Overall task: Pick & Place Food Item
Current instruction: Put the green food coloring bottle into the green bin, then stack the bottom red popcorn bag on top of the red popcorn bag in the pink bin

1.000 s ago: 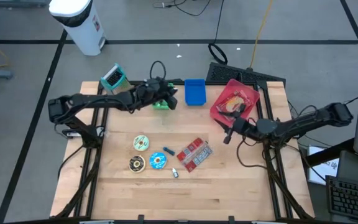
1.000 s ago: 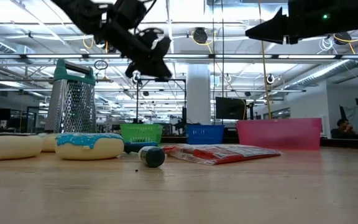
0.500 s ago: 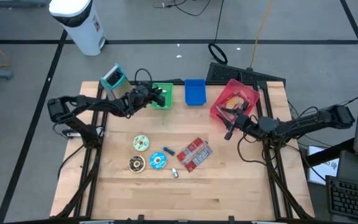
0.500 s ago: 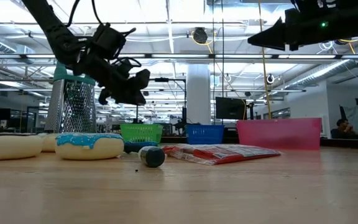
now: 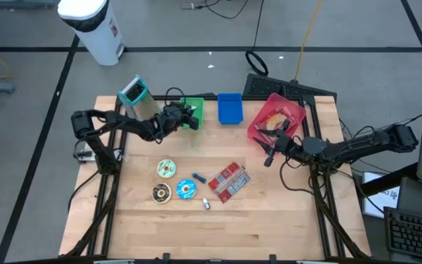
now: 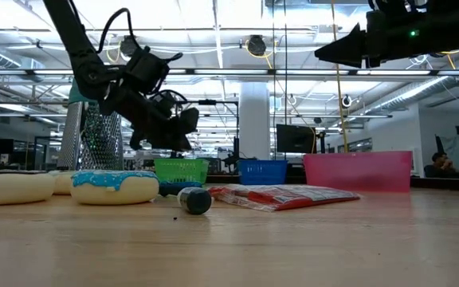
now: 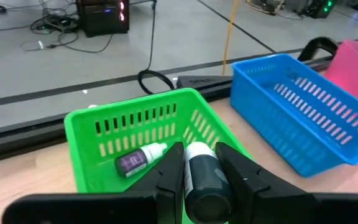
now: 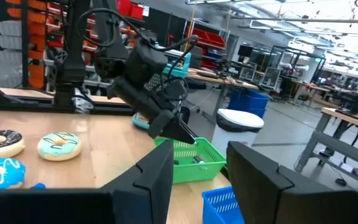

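Our left gripper (image 7: pixel 201 163) clamps a dark bottle (image 7: pixel 202 177) just over the green basket (image 7: pixel 120 121); our right gripper (image 8: pixel 197 167) waits, fingers apart, empty, beside the pink bin (image 5: pixel 286 110).

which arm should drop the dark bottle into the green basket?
Left. Its hand already grips the dark bottle right at the green basket. The right hand sits empty beside the pink bin.

A white bin (image 5: pixel 94 26) stands on the floor beyond the table's (image 5: pixel 269 220) far left corner.
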### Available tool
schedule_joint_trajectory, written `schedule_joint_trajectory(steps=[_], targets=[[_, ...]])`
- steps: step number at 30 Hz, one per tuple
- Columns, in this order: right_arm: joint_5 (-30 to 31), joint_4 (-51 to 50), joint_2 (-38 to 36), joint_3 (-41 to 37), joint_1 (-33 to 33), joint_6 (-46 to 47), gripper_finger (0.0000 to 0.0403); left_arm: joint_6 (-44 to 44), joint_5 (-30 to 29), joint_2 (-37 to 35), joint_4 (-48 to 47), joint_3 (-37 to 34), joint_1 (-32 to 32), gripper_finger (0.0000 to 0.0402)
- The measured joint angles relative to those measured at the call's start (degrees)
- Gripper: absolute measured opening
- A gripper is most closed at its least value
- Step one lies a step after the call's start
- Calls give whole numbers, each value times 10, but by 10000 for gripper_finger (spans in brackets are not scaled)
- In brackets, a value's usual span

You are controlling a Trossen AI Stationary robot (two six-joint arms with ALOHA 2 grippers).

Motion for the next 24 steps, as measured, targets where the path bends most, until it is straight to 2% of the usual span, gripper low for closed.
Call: schedule_joint_trajectory(steps=[4, 13, 18, 24], targets=[[0, -1, 0, 0, 0, -1, 137, 0, 0, 1, 0, 0, -1, 89], [0, -2, 0, 0, 0, -1, 136, -3, -3, 1, -2, 0, 0, 94], [0, -2, 0, 0, 0, -1, 135, -10, -14, 1, -3, 0, 2, 127], [0, -2, 0, 0, 0, -1, 137, -10, 25, 1, -8, 0, 13, 183]])
